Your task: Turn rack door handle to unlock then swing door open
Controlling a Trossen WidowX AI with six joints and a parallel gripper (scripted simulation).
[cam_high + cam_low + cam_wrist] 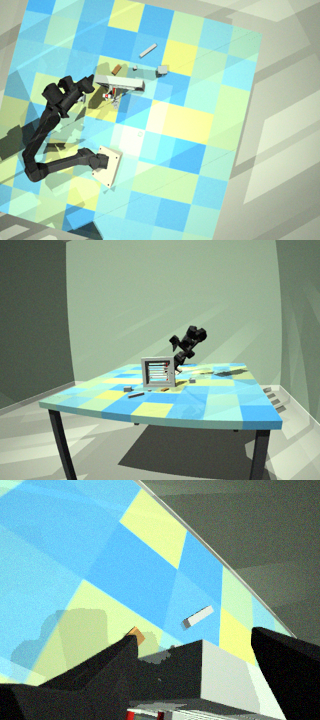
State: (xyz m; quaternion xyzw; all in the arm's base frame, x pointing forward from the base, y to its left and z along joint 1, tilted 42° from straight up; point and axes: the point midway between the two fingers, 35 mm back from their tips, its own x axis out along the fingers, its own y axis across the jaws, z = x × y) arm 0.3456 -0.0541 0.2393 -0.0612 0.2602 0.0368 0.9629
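The rack frame (126,80) (158,385) stands upright on the table; its pale side and top also show at the bottom of the wrist view (227,675). The barred door looks shut in it. The handle parts, white, grey and red (106,95), stick out on the arm's side of the door; red parts also show at the bottom edge of the wrist view. How far the handle is turned cannot be told. My gripper (93,82) (194,639) is partly open and empty. It hangs above and beside the frame's left end in the top view, clear of the handle.
A grey block (81,98) (192,380) lies below the gripper. Behind the frame lie an orange block (116,69) (164,389), a small grey cube (134,67) (149,390), a grey bar (148,50) (135,395) (198,616) and a larger grey block (162,69) (127,389).
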